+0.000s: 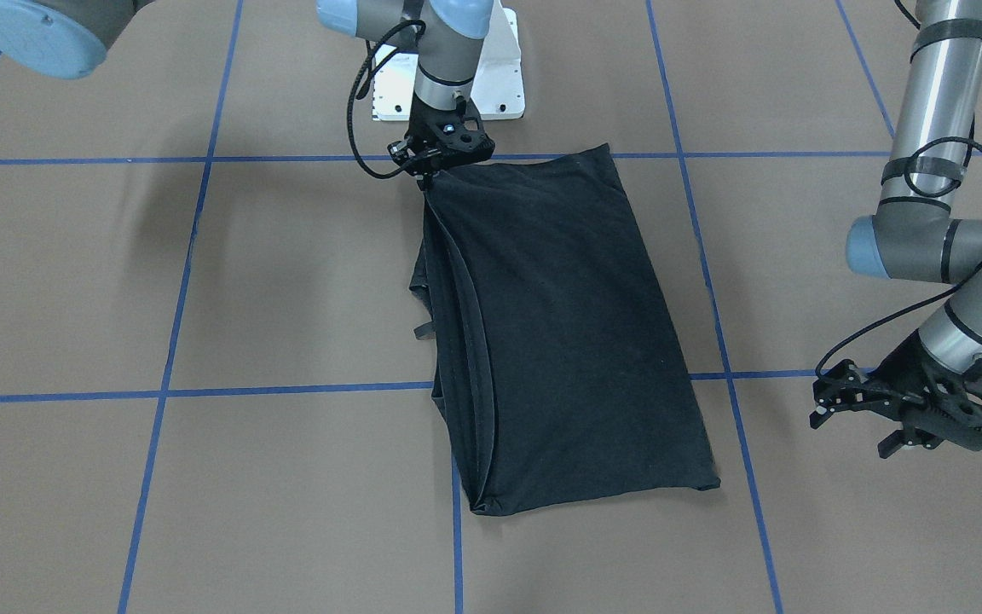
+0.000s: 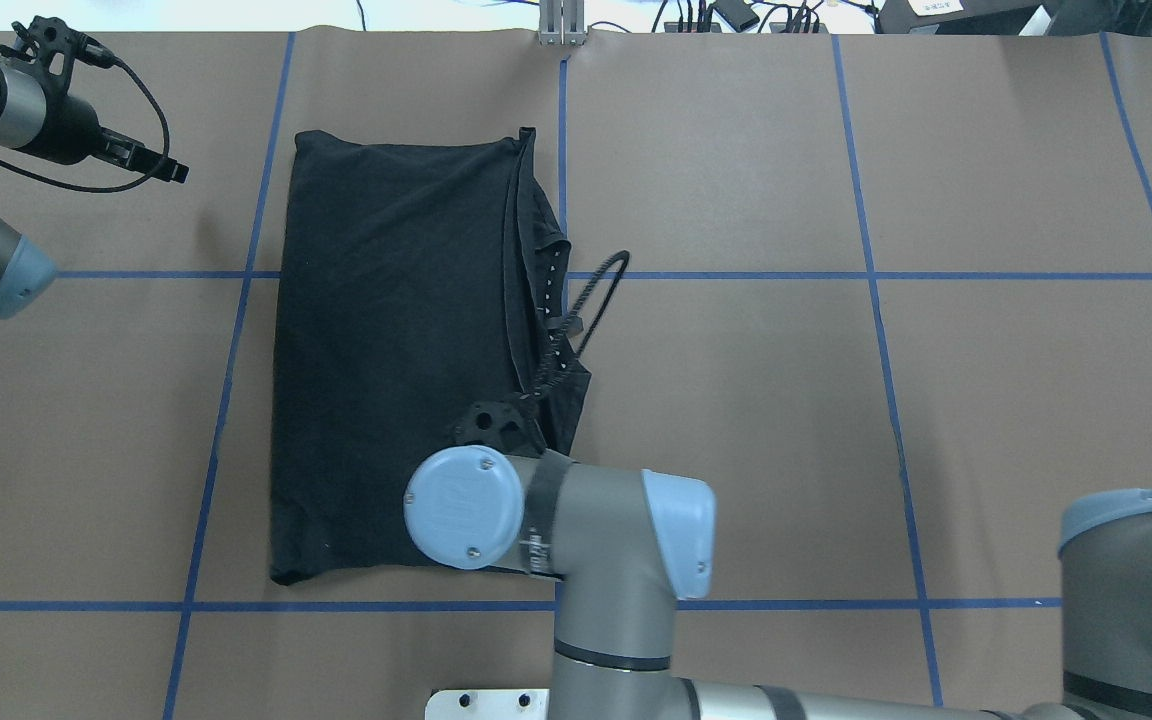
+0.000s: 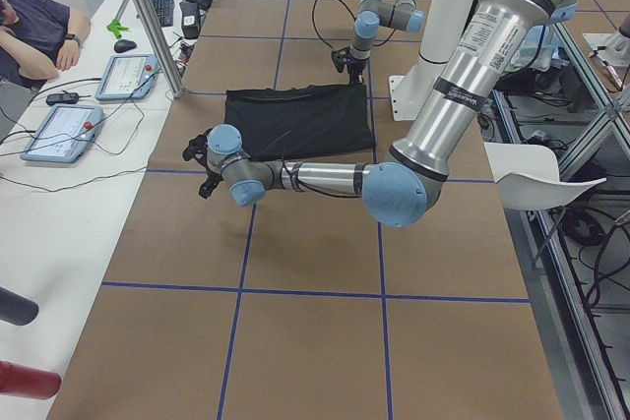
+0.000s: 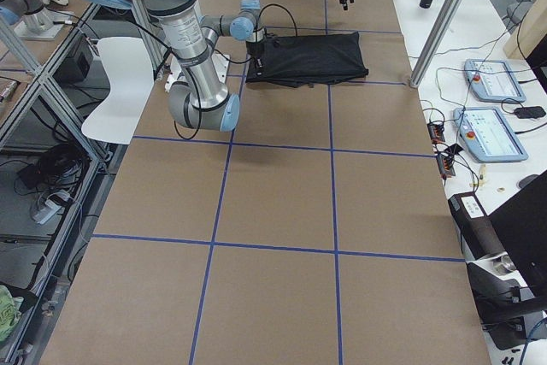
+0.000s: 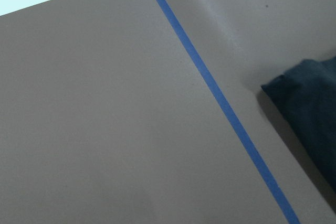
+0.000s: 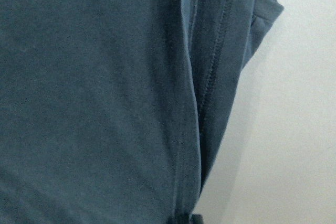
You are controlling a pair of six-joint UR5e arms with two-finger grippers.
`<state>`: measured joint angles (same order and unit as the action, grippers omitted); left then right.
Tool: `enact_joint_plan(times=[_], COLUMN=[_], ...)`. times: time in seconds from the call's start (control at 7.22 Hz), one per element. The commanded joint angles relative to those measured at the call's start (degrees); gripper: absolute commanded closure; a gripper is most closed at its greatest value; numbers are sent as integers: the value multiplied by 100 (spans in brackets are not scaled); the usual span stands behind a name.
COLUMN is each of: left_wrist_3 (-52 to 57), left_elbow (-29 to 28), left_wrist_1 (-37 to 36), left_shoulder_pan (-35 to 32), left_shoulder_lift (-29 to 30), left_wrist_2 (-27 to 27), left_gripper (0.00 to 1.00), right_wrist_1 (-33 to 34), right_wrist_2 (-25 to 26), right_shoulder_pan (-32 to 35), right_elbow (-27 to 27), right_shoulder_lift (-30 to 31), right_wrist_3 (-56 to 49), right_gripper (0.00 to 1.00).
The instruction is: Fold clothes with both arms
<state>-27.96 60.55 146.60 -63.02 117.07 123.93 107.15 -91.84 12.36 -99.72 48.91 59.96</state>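
Right arm [image 2: 576, 520] blocks overhead its pincer [image 1: 428, 176], frontally seen gripping T-shirt [image 1: 559, 324]

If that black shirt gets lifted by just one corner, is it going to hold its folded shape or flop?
Probably flop: the T-shirt lies in soft folded layers, and its edge puckers toward the right gripper at one corner. It looks like light, thin cloth, so it is likely easy to lift, though the layers may slide apart.

Dark cloth hides where the right hand [image 1: 429, 175], seemingly clamped, meets the T-shirt [image 1: 559, 333].
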Motion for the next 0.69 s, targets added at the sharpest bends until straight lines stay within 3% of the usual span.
enact_joint_plan(times=[0.0, 0.42, 0.55], left_wrist_3=[1, 1, 1], left_elbow=[0, -9, -9], left_wrist_1=[0, 0, 0], left_shoulder_pan=[0, 9, 9], left_shoulder_lift=[0, 0, 0], left_wrist_2=[0, 0, 9], left_gripper=[0, 0, 0], right_wrist_1=[-88, -396, -692], right_wrist_2=[-54, -176, -246], right_shoulder_pan=[-40, 397, 555], right_elbow=[-223, -171, 65], right_shoulder_lift=[329, 225, 120], right_wrist_3=[645, 587, 587], right_gripper=[1, 0, 0])
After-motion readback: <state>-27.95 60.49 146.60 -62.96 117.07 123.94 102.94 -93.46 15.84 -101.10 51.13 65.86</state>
